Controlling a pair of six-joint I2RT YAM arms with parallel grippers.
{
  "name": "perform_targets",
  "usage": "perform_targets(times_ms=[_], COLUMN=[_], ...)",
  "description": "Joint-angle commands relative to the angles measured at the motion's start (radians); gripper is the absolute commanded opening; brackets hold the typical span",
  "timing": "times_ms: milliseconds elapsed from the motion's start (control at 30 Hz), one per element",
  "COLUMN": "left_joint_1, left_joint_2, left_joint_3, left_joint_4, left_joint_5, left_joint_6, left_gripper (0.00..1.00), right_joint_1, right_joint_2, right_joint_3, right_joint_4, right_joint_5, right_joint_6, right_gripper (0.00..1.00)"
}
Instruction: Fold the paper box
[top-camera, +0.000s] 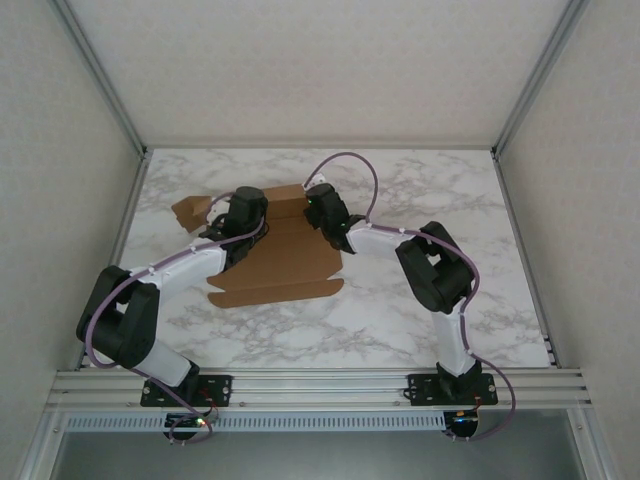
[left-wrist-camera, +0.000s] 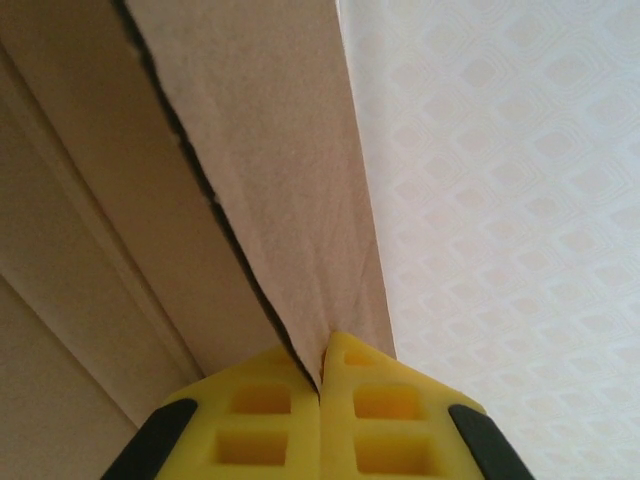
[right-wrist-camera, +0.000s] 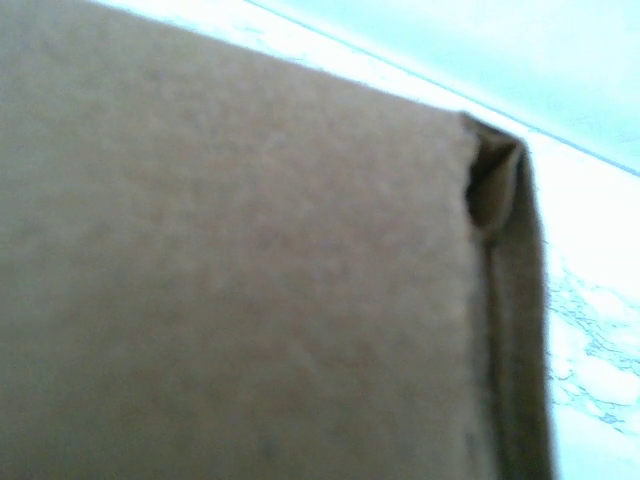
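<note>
The brown paper box (top-camera: 285, 265) lies part-folded mid-table, its flat panel toward me and a rear wall raised. My left gripper (top-camera: 238, 222) is at the box's back left corner. Its yellow fingertips (left-wrist-camera: 322, 355) are shut on the edge of a thin cardboard flap (left-wrist-camera: 270, 170) that runs up between them. A side flap (top-camera: 190, 210) sticks out to the left. My right gripper (top-camera: 318, 207) is at the raised rear wall, near its right end. Blurred brown cardboard (right-wrist-camera: 240, 280) lies right against the right wrist camera and hides the fingers, with a folded corner (right-wrist-camera: 495, 180) showing.
The white marble table (top-camera: 420, 190) stretches out to the right and in front of the box. Patterned white walls and aluminium posts (top-camera: 525, 85) close in the back and sides. A metal rail (top-camera: 320, 385) carrying both arm bases runs along the near edge.
</note>
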Motion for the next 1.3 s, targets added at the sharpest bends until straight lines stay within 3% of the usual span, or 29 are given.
perform_targets(times_ms=[0, 400, 467, 567, 633, 733, 833, 1000, 1167, 1267], left_joint_1=[-0.006, -0.018, -0.021, -0.021, -0.021, -0.021, -0.021, -0.021, -0.019, -0.02], left_joint_2=[0.006, 0.019, 0.02, 0.025, 0.026, 0.031, 0.033, 0.025, 0.019, 0.025], left_joint_3=[-0.012, 0.034, 0.034, 0.031, 0.027, 0.017, 0.006, 0.005, 0.011, 0.019], left_joint_4=[-0.214, -0.239, -0.24, -0.241, -0.239, -0.237, -0.235, -0.234, -0.226, -0.218], left_joint_5=[0.046, 0.07, 0.067, 0.068, 0.064, 0.053, 0.046, 0.04, 0.038, 0.06], left_joint_6=[0.002, -0.021, -0.021, -0.021, -0.021, -0.022, -0.021, -0.018, 0.002, 0.01], left_gripper=[0.0, 0.0, 0.0, 0.0, 0.0, 0.0, 0.0, 0.0, 0.0, 0.0], right_joint_1=[0.001, 0.039, 0.038, 0.037, 0.035, 0.025, 0.02, -0.05, -0.121, -0.169], right_joint_2=[0.039, 0.125, 0.13, 0.095, 0.048, -0.026, -0.112, -0.283, -0.451, -0.497], right_joint_3=[0.056, 0.173, 0.174, 0.119, 0.039, -0.056, -0.17, -0.353, -0.513, -0.52], right_joint_4=[-0.106, -0.24, -0.257, -0.205, -0.114, -0.013, 0.102, 0.281, 0.406, 0.355], right_joint_5=[0.173, 0.382, 0.366, 0.264, 0.176, 0.067, -0.017, -0.247, -0.373, -0.406], right_joint_6=[-0.029, 0.044, 0.075, 0.103, 0.094, 0.082, 0.089, 0.067, 0.107, 0.123], right_gripper=[0.01, 0.03, 0.07, 0.22, 0.44, 0.64, 0.78, 0.82, 0.79, 0.76])
